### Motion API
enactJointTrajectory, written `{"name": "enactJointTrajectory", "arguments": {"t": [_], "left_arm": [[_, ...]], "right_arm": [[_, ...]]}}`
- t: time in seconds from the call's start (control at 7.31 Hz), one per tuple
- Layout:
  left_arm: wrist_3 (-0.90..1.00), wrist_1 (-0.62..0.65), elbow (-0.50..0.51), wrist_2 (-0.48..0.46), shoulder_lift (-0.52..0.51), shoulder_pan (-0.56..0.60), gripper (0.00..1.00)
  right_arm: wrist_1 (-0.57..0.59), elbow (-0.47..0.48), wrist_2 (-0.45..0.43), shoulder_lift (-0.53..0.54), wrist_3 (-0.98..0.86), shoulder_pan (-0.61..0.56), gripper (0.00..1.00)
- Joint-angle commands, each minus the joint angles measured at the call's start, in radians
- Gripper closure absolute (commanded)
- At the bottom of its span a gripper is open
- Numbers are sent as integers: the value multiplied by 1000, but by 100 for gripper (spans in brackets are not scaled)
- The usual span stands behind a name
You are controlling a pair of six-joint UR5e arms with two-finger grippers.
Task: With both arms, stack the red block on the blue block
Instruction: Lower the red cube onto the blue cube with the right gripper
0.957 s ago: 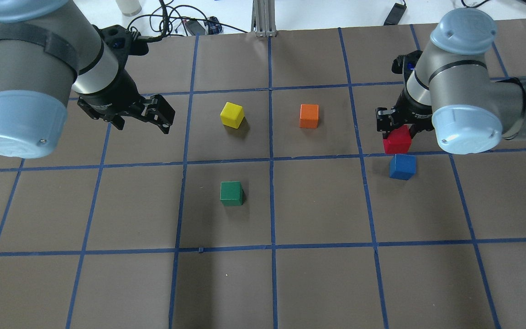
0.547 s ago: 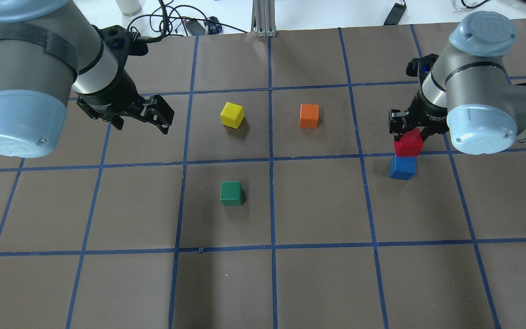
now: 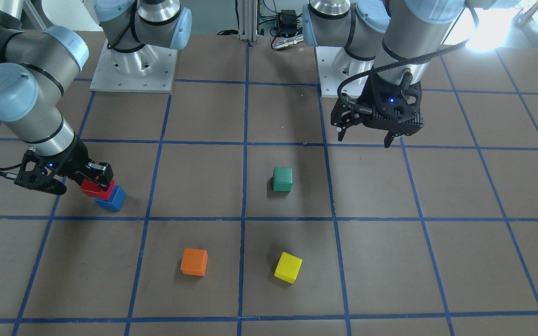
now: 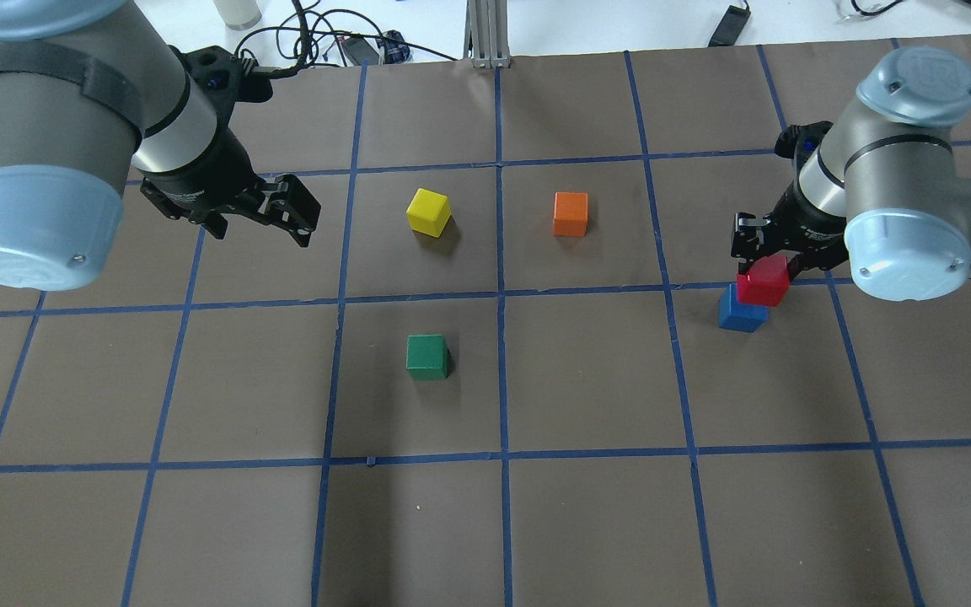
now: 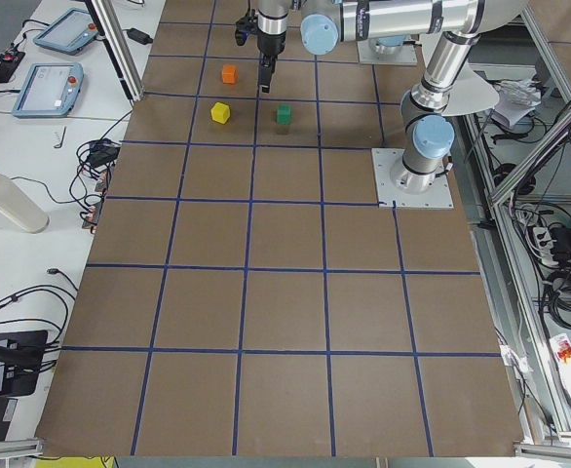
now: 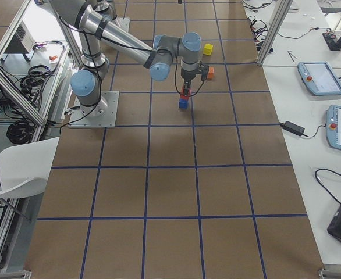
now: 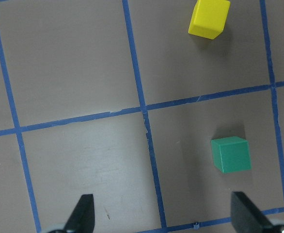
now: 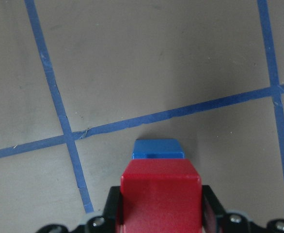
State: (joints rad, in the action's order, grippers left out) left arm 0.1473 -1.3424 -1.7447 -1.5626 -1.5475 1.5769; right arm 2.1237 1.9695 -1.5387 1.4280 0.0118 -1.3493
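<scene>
Green block (image 4: 427,356), yellow block (image 4: 428,211) and orange block (image 4: 571,213) stand well apart.

Left arm (image 4: 72,126) and right arm (image 4: 890,177) are silver-grey tubes with pale-blue domed caps and small screws; a black braided cable (image 3: 418,58) runs down the left; left gripper (image 3: 364,140) and right gripper (image 4: 768,263) — black, angular — each carry a blue light.

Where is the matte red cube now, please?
In the overhead view, the matte red cube is at the right, gripped by the fingers of the right gripper over the matte blue cube.
</scene>
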Motion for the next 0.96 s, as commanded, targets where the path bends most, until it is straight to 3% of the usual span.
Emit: {"name": "enactJointTrajectory", "arguments": {"t": [0.0,0.14,0.82], "left_arm": [[-5,14,4,3,-8,0,0],[-5,14,16,1,-9,0,0],[-5,14,20,1,-17,2,0]], "right_arm": [[14,35,9,0,31,16,85],[92,57,9,2,37,16,85],[134,80,6,3,25,15,82]]}}
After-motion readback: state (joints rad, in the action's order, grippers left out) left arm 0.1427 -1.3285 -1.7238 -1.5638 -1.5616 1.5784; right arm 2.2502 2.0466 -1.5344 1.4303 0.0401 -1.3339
